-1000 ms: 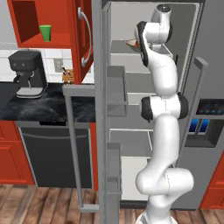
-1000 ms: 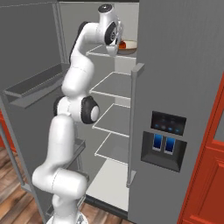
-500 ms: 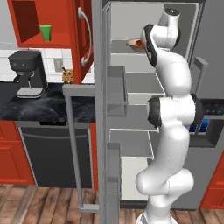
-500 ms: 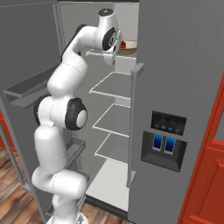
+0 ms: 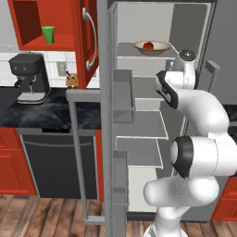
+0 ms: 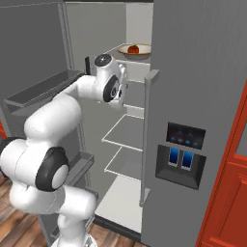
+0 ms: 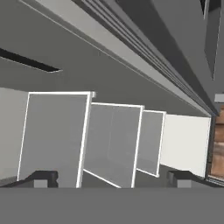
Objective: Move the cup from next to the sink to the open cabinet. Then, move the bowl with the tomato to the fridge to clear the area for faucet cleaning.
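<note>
The cream bowl [image 5: 151,46] [image 6: 134,51] rests on the top shelf of the open grey fridge [image 5: 185,28] [image 6: 202,72], and the red tomato [image 5: 148,45] [image 6: 133,48] lies in it. The green cup [image 5: 47,34] stands inside the open red cabinet [image 5: 28,18]. My gripper [image 7: 111,179] is open and holds nothing. It hangs below and in front of the bowl's shelf and looks down over the lower grey shelves [image 7: 109,140]. My hand [image 5: 166,89] [image 6: 116,89] is well apart from the bowl. The sink and faucet are out of view.
The fridge's left door [image 5: 122,88] stands open toward me with bins and a long bar handle [image 5: 76,139]. A black coffee machine [image 5: 30,78] sits on the dark counter [image 5: 46,111] above a dishwasher [image 5: 55,157]. The right fridge door carries a dispenser [image 6: 181,154].
My arm has pulled back from the top shelf and folded down, so the hand is now lower and nearer the base. The bowl with the tomato stays on the shelf.
</note>
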You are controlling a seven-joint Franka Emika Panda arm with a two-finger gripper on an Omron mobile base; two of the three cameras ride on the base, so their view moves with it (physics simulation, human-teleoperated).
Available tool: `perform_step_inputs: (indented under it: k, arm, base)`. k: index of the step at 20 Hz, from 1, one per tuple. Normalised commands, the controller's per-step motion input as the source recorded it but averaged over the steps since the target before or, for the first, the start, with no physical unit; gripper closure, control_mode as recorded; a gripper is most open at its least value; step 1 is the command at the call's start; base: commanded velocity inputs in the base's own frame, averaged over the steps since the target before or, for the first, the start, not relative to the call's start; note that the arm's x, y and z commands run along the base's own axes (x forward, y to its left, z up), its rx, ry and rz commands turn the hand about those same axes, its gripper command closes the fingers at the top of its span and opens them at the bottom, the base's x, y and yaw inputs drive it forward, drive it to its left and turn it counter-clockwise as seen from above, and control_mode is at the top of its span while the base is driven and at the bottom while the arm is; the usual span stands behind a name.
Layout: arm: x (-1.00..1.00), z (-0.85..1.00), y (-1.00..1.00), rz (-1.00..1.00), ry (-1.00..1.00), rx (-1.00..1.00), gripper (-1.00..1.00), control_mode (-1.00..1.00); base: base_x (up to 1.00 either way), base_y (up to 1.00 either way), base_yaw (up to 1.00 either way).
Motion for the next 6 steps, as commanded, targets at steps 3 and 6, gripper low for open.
perform_step_inputs:
  k: [3, 6]
  arm:
    - [-1.00, -1.00, 0.00, 0.00, -0.04, -0.17, -1.00, -1.00]
    - [-1.00, -1.00, 0.00, 0.00, -0.04, -0.16, -1.00, -1.00]
  base:
    - [0.00, 0.00, 0.00]
    - [0.00, 0.00, 0.00]
